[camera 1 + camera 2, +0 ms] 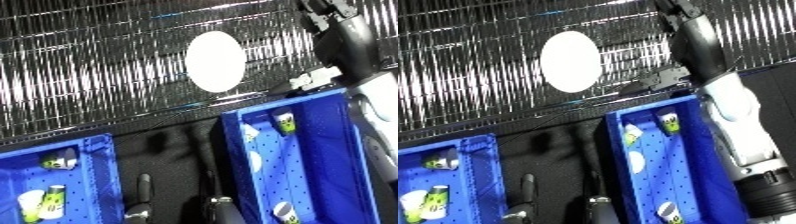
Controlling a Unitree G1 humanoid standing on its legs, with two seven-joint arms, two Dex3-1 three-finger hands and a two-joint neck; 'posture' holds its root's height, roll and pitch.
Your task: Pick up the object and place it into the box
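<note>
Nearest, two blue bins: the left bin and right bin both already hold small cups. The right arm stretches past the right bin to the far wire mesh, where a white disc sits. Its hand shows in both views, its fingers open; reaching askew risks a missed grasp. The right-eye view shows more forearm.

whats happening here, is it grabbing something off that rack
The robot's right arm reaches up over the right blue bin toward the wire rack, where a white oval object lies. Its hand is in view and open, so it is not grasping anything. Both blue bins, including the left one, already hold small cups.
</note>
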